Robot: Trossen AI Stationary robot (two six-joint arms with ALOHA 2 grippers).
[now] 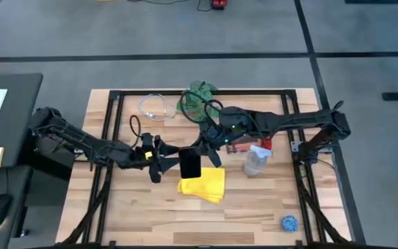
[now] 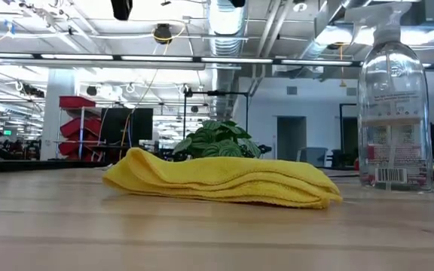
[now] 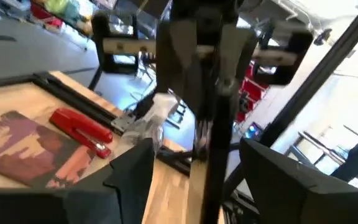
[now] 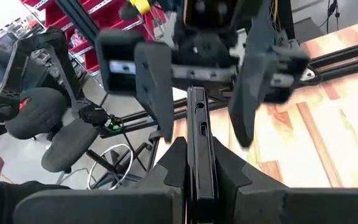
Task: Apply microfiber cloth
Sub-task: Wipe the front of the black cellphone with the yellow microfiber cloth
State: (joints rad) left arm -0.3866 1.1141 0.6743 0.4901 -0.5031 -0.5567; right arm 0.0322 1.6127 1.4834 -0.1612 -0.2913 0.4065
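No text can be read anywhere. The bottle [image 2: 395, 113] carries a label with small print and a barcode, but the print is too small to make out. The book [image 3: 33, 146] cover shows a picture only.

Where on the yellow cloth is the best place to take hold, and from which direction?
The microfiber cloth lies folded flat on the table, below the phone held in the right hand. Its stacked edges face the bottle side in the low view. I would pinch a free corner at the near edge, coming straight down from above, since that side looks unobstructed.
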